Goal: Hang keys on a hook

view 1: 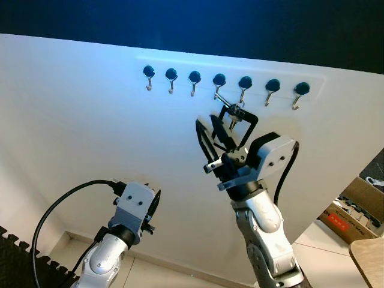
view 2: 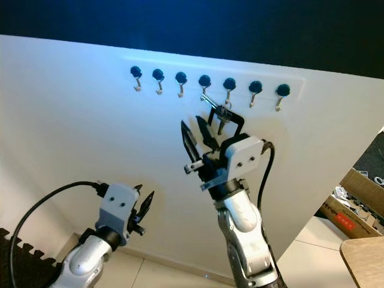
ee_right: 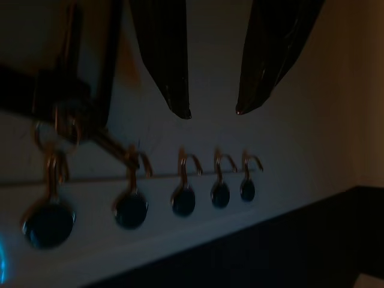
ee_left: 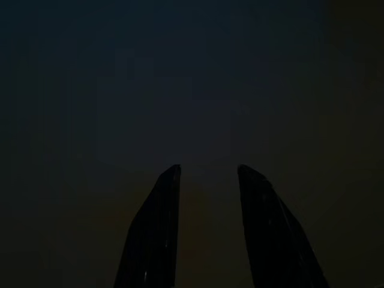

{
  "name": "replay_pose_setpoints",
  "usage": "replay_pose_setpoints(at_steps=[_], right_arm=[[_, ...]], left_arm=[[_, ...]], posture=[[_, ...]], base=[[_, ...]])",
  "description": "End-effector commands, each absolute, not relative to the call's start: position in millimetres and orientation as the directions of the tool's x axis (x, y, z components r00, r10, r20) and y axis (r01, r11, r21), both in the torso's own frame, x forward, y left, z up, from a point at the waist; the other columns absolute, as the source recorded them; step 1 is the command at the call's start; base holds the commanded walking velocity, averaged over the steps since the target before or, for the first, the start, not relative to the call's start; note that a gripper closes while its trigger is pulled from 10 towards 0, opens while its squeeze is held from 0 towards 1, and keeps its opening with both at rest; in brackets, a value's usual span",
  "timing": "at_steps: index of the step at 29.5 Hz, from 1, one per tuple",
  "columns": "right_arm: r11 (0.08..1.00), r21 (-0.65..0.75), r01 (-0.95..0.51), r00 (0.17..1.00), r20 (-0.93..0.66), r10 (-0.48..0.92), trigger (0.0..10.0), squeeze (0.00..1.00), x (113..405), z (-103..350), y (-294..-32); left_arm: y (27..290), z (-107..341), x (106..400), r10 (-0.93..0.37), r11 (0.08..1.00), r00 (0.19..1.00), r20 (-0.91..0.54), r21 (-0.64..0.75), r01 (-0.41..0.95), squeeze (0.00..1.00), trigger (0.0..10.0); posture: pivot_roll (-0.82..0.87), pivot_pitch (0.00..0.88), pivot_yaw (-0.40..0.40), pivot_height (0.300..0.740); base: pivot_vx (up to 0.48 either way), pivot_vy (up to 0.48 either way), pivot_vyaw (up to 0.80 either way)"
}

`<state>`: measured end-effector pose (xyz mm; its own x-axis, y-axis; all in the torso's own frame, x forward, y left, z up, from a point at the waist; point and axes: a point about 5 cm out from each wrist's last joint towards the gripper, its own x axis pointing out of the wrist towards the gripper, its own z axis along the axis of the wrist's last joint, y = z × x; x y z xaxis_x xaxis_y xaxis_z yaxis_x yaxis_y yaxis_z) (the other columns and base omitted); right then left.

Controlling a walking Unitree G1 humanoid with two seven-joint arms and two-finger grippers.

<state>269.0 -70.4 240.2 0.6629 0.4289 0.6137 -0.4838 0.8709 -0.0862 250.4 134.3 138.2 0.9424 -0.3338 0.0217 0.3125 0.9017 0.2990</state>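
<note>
Seven hooks (view 1: 219, 84) run in a row along a white wall (view 1: 72, 120) in the left eye view, each a dark knob with a small metal crook below. The keys (view 1: 235, 117) hang at the fifth hook (view 1: 244, 87) from the robot's left: a ring at the crook, a black rectangular loop below it, and a slim metal key slanting up and to the left toward the fourth hook. The right tool (view 1: 211, 139) stands just below and left of the bunch, fingers spread and holding nothing.

From the right eye view the same layout reads: the left tool (view 2: 144, 204) sits low and idle, well apart from the hooks, its fingers apart.

By the left wrist view, very dark, two black fingers (ee_left: 159, 228) show with a narrow gap between them.

Through the right wrist view the open fingertips (ee_right: 180, 108) point at the hook row, clear of the ring (ee_right: 55, 138), which seems to sit over a crook.

Judging from this, the keys look hung, so the step is a clean release: draw the right tool straight back from the wall without brushing the loop, lest the ring lift off. The bunch's long axis runs roughly vertical, ring uppermost, loop downward.
</note>
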Motion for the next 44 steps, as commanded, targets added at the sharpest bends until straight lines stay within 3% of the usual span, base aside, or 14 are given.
replay_pose_setpoints(at_steps=[1,9,15,24,37,44], right_arm=[[0.881,-0.09,-0.464,0.685,0.595,0.421,10.0,0.0,269.7,233.6,-70.2],[0.906,-0.061,-0.418,0.701,0.614,0.364,10.0,0.0,280.1,245.0,-69.2],[0.931,0.054,-0.362,0.754,0.604,0.258,10.0,0.0,299.4,251.3,-66.5],[0.943,0.074,-0.326,0.766,0.605,0.217,10.0,0.0,301.5,252.8,-71.3],[0.953,-0.002,-0.302,0.623,0.757,0.198,10.0,0.0,286.0,283.6,-72.8],[0.949,-0.185,-0.256,0.55,0.779,0.3,10.0,0.0,273.9,279.8,-63.6]], left_arm=[[131.9,135.4,250.4,-0.344,0.894,0.939,0.011,0.31,0.324,0.0,10.0],[131.7,135.2,250.7,-0.348,0.892,0.938,0.01,0.312,0.328,0.0,10.0],[132.1,134.6,249.0,-0.339,0.896,0.941,0.012,0.309,0.319,0.0,10.0],[131.7,133.7,247.7,-0.336,0.898,0.942,0.009,0.306,0.317,0.0,10.0],[130.2,133.1,248.5,-0.346,0.893,0.938,0.005,0.307,0.328,0.0,10.0],[130.9,132.1,248.0,-0.343,0.893,0.939,-0.001,0.309,0.326,0.0,10.0]], posture=[[0.13,0.109,0.017,0.74],[0.13,0.104,0.02,0.74],[0.14,0.11,0.009,0.74],[0.14,0.117,0.005,0.74],[0.13,0.119,0.016,0.74],[0.14,0.118,0.013,0.74]], base=[[0.0,0.0,0.0],[0.0,0.0,0.0],[0.0,0.0,0.0],[0.0,0.0,0.0],[0.0,0.0,0.0],[0.0,0.0,0.0]])
